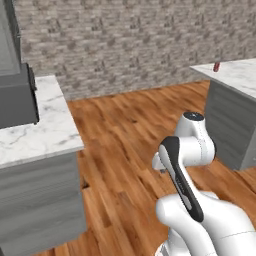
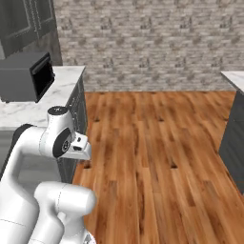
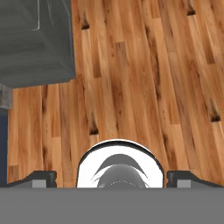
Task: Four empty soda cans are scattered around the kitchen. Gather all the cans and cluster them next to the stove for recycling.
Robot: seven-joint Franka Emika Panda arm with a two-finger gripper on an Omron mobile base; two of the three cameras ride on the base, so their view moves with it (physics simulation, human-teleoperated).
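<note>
Gripper (image 3: pixel 112 178) spread wide, holding nothing, above wood-plank floor (image 3: pixel 144 74); small red soda can (image 1: pixel 216 67) far off on white marble counter (image 1: pixel 237 75).

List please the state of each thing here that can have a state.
soda can: upright on the right counter, untouched.
microwave: door shut, on the left counter.
pincer: open, empty, pointing down at the wood floor.

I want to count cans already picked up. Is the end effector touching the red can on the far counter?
Apart. The left base view shows the red can standing alone on the counter; the hand view shows the end effector open over floor.
</note>
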